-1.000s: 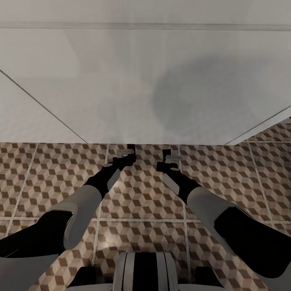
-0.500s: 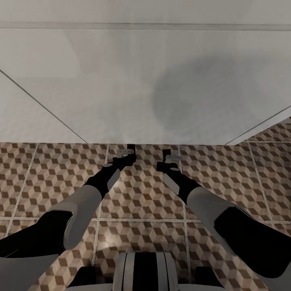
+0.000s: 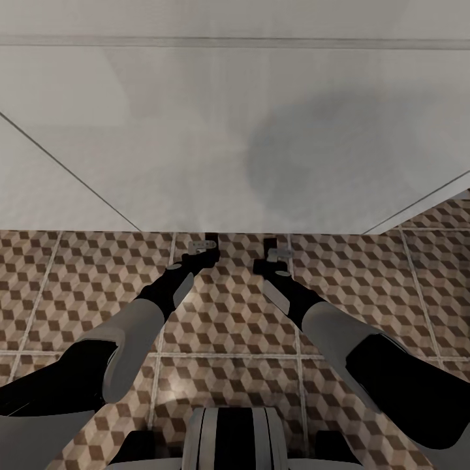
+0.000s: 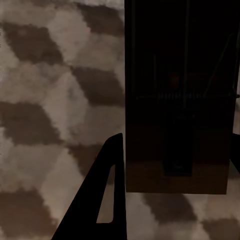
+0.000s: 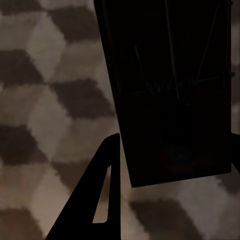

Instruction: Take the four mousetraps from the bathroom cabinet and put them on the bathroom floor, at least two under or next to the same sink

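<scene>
Presently two traps in play. Left trap (image 4: 177,100): dark brown, wire parts visible, flat between the fingers of the left gripper (image 3: 203,246), well above the floor (image 3: 228,313), not touching it. Right trap (image 5: 170,95): same type, slightly tilted in the wrist view, between the fingers of the right gripper (image 3: 277,253). Both grippers appear clamped on their traps, one finger (image 4: 100,200) showing at each trap's edge. Both in the air, by a white panel (image 3: 196,130), probably the vanity below the sink. Judged status: two traps at the drop point, release pending. Remaining: release both, confirm both flat on the tiles, then fetch the other two from the cabinet and set down on the same floor.
</scene>
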Motion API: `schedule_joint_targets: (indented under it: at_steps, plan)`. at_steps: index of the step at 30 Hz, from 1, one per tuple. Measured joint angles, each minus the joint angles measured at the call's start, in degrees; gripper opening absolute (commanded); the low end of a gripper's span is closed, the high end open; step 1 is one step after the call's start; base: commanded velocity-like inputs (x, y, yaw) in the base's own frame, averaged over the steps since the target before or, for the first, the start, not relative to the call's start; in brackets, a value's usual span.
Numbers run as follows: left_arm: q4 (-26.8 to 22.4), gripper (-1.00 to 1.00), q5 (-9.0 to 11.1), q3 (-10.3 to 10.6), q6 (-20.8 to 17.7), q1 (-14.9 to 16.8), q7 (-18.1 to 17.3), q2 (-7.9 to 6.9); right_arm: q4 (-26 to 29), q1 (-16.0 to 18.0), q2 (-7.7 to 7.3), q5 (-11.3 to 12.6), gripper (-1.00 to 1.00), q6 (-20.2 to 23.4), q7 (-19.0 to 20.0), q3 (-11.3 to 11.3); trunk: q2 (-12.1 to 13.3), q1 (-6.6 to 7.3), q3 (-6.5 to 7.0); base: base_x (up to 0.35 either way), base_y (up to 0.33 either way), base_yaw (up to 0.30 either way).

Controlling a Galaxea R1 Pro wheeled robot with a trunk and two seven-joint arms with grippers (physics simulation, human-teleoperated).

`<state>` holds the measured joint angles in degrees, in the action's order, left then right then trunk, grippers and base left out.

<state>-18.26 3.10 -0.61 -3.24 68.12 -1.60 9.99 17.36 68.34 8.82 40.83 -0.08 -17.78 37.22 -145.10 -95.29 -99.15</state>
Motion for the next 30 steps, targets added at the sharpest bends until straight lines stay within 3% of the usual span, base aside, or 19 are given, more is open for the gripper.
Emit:
schedule_joint_targets:
  at_steps: [15, 25, 30]
  plan:
    - [0.07, -1.00, -0.01, -0.01, 0.14, 0.00, 0.37, 0.00, 0.07, 0.00, 0.06, -0.40, -1.00, -3.70, -0.17, 0.40, 0.00, 0.00, 0.00, 0.000, 0.000, 0.000]
    - [0.08, -1.00, 0.00, -0.02, 0.14, 0.00, 0.40, 0.00, 0.01, -0.01, 0.07, -5.34, -1.00, -5.28, -0.18, 0.72, 0.00, 0.00, 0.00, 0.007, 0.000, 0.000]
    - [0.08, -1.00, -0.05, -0.01, 0.13, 0.00, 0.42, 0.00, -0.01, -0.01, 0.07, -5.99, -1.00, -5.36, -0.18, 0.70, 0.00, 0.02, 0.00, 0.133, 0.000, 0.000]
